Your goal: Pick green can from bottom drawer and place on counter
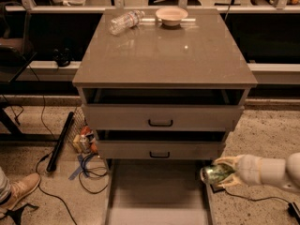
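The green can [213, 173] lies sideways in my gripper [224, 173], silver end facing left, held above the right side wall of the open bottom drawer [154, 196]. The gripper's pale fingers [229, 162] are shut on the can, one above and one below it. My arm comes in from the right edge. The drawer's flat grey floor shows nothing on it. The counter [164, 55] is the glossy grey-brown top of the cabinet, well above and behind the gripper.
A clear plastic bottle [125, 21] lies on the counter's back left and a shallow bowl [171, 15] at the back middle. The two upper drawers [160, 118] stand slightly open. Cables, a black bar [60, 142] and a shoe [18, 191] lie on the floor at left.
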{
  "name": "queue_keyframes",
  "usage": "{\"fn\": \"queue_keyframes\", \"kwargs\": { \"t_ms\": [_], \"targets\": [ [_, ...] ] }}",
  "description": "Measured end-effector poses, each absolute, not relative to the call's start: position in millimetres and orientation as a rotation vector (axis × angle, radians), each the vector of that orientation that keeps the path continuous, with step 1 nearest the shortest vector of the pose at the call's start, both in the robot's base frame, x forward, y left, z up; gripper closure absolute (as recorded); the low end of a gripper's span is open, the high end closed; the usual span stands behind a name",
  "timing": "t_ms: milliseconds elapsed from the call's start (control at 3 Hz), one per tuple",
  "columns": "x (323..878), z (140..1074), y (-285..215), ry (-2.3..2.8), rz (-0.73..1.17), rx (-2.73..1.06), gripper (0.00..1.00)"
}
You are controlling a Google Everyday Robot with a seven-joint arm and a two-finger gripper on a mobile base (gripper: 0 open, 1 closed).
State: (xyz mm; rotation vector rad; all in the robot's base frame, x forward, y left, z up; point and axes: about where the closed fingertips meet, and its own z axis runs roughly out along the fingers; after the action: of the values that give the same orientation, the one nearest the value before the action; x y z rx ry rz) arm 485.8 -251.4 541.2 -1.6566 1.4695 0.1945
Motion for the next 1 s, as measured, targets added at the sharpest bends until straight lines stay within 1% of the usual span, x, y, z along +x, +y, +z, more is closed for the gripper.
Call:
{"fn": "queue_keyframes", "kwargs": {
  "t_ms": [333, 667, 1000],
  "targets": [
    [487.3, 642.1, -273.2, 1.391, 0.101, -1.635, 1.0],
    [488.5, 645.7, -274.1, 1.388, 0.099, -1.636, 1.0],
    [501.2, 691.2, -289.4, 1.361, 0.066, -1.643, 1.0]
  ]
}}
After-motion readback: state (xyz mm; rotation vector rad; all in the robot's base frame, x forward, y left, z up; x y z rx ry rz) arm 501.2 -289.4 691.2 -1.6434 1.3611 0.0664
